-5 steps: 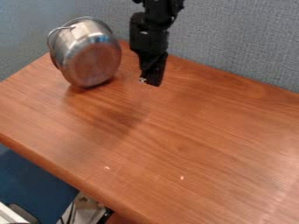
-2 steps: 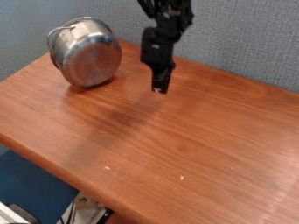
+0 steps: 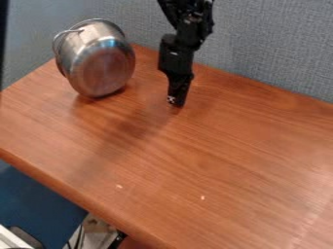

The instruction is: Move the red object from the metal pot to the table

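From the camera I see my gripper [image 3: 178, 99] pointing down over the table [image 3: 196, 165], jaws pressed together, well right of the metal pot [image 3: 93, 58], which lies tipped on its side. I cannot make out the red object anywhere.

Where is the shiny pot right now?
The metal pot lies tipped on its side at the table's far left corner, by the grey wall, left of the gripper and apart from it.
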Controlling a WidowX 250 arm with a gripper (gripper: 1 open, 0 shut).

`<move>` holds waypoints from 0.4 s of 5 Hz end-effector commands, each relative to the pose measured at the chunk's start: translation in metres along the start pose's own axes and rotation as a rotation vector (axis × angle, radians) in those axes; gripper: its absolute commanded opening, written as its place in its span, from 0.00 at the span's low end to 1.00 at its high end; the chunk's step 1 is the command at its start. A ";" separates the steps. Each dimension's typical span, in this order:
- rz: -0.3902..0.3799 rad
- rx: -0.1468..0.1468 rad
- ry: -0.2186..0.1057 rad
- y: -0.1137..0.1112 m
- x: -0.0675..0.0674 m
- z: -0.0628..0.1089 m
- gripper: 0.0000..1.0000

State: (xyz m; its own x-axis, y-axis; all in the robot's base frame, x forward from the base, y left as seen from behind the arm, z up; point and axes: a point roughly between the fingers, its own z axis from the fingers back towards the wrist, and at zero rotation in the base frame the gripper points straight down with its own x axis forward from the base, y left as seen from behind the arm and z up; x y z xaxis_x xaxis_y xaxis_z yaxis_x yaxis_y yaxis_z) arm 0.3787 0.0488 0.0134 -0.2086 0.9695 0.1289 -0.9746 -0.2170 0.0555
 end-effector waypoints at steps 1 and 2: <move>-0.105 -0.071 0.016 -0.011 0.000 0.017 0.00; -0.201 -0.101 0.032 -0.012 0.002 0.018 0.00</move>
State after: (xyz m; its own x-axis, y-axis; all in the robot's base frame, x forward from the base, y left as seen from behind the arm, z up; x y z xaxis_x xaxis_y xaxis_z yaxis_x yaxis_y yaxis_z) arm 0.3869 0.0460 0.0125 0.0017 0.9960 0.0894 -0.9996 -0.0006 0.0265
